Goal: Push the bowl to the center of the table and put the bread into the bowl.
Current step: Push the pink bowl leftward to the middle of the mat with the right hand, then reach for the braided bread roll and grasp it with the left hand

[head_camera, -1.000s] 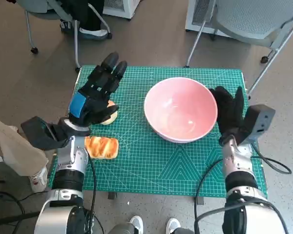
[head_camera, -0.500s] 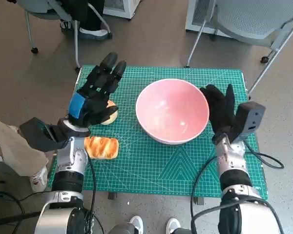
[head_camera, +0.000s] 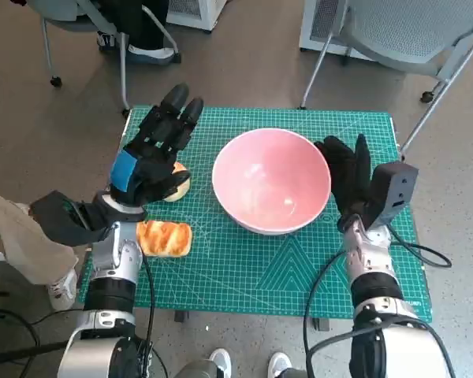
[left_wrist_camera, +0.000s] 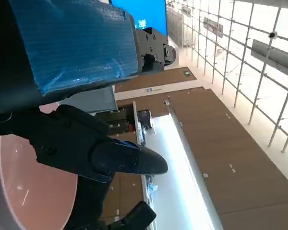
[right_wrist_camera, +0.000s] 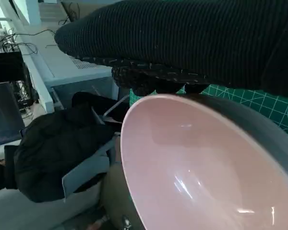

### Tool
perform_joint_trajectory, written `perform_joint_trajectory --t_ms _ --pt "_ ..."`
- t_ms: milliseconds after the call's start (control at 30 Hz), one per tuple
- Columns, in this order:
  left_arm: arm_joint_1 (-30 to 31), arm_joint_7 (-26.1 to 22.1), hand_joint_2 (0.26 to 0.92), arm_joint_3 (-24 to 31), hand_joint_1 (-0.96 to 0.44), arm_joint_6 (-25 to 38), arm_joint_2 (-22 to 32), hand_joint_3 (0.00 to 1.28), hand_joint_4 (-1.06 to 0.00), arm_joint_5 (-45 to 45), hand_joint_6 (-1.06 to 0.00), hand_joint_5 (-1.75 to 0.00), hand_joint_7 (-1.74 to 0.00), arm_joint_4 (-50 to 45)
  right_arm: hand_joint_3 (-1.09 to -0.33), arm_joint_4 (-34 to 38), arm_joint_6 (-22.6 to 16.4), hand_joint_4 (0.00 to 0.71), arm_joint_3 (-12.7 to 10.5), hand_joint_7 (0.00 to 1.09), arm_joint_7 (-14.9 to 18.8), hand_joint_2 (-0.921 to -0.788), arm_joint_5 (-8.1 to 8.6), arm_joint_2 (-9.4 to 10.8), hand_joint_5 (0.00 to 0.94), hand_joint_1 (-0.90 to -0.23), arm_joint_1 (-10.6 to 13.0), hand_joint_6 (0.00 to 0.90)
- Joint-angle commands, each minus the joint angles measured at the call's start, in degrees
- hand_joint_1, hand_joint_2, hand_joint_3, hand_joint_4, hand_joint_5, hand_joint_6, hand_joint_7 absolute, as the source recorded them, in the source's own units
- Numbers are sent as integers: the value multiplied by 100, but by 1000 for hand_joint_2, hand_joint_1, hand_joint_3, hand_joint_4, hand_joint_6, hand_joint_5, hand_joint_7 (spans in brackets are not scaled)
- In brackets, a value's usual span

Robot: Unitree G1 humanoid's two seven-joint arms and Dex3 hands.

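We see the pink bowl (head_camera: 271,181) standing upright on the green cutting mat (head_camera: 244,260) that covers the table, a little to the right of the mat's middle. Our right hand (head_camera: 348,183) lies flat against the bowl's right wall, its gloved fingers stretched out and holding nothing. In the right wrist view the glove (right_wrist_camera: 182,43) spans the frame directly over the bowl's rim (right_wrist_camera: 149,103), touching it or very nearly so.

Left of the bowl, well apart from it, our left hand (head_camera: 154,153) hovers with its fingers spread and nothing in them. A round piece of bread (head_camera: 177,187) peeks out from under that hand, mostly covered by it; we cannot tell whether the hand touches it. A second, longer piece of bread (head_camera: 164,238) lies near the mat's left edge, just beside the left forearm (head_camera: 114,264) and nearer to us than the bowl. Nothing lies on the mat between either bread and the bowl.

Beyond the table from the bowl, chair legs (head_camera: 323,55) stand on the floor, and a shod foot (head_camera: 146,53) rests beyond the table's far left corner.
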Motion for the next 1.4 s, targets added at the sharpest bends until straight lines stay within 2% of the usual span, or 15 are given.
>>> perform_joint_trajectory --t_ms 33,233,300,433,567,667,733,800,900,1033,1100,1267,1400 --pt "75 19 921 -13 -516 4 -31 134 -26 -56 -191 0 -3 -64 -810 88 48 184 0 71 60 -921 -34 -88 1 -674 47 229" --pt "123 45 921 -25 -515 -12 -59 129 -29 -42 -193 -2 -4 -123 -800 44 -45 188 -37 72 85 -921 0 -269 3 -687 63 233" --pt "141 41 921 -25 -515 -12 -60 129 -29 -46 -193 -2 -4 -133 -800 8 -131 190 17 75 0 -921 -56 -336 3 -694 42 239" --pt "150 23 921 -19 -514 -25 -61 128 -28 -57 -192 -1 -3 -98 -811 -95 -416 197 215 86 -352 -921 -256 -437 6 -691 24 262" --pt "130 41 921 -25 -510 -52 -78 127 -28 -29 -191 -1 -2 -7 -815 -349 -1058 213 560 91 -1019 -921 -667 -507 13 -670 46 273" --pt "111 64 921 -37 -514 -82 -93 125 -28 7 -191 -1 -2 62 -821 -613 -1539 222 724 86 -1221 -921 -831 -490 16 -660 106 264" --pt "102 87 921 -50 -519 -101 -102 124 -29 33 -191 -1 -2 86 -831 -833 -1902 224 790 81 -1171 -921 -849 -463 15 -661 180 253" --pt "92 111 921 -67 -528 -112 -111 124 -29 56 -192 -1 -2 100 -847 -1050 -2219 221 826 76 -990 -921 -784 -437 11 -666 250 240" --pt "69 150 921 -97 -542 -124 -120 123 -30 86 -192 -1 -3 104 -858 -1485 -2638 201 848 71 -498 -921 -509 -349 4 -682 355 226" --pt "37 170 921 -121 -550 -165 -112 123 -30 111 -192 -1 -3 129 -860 -2066 -2932 189 938 70 51 -921 -160 -223 2 -691 528 220" --pt "34 188 921 -135 -553 -186 -112 123 -30 128 -193 -1 -3 118 -858 -2358 -3048 187 1012 71 253 -921 -46 -168 1 -689 629 219" --pt "26 206 921 -161 -557 -206 -115 124 -31 137 -193 -1 -3 92 -844 -2628 -3159 173 1102 75 573 -921 153 -126 1 -685 725 218" --pt "29 195 921 -168 -563 -223 -111 126 -31 121 -193 -1 -3 93 -834 -2672 -3131 172 1119 79 604 -921 156 -130 2 -686 735 217"
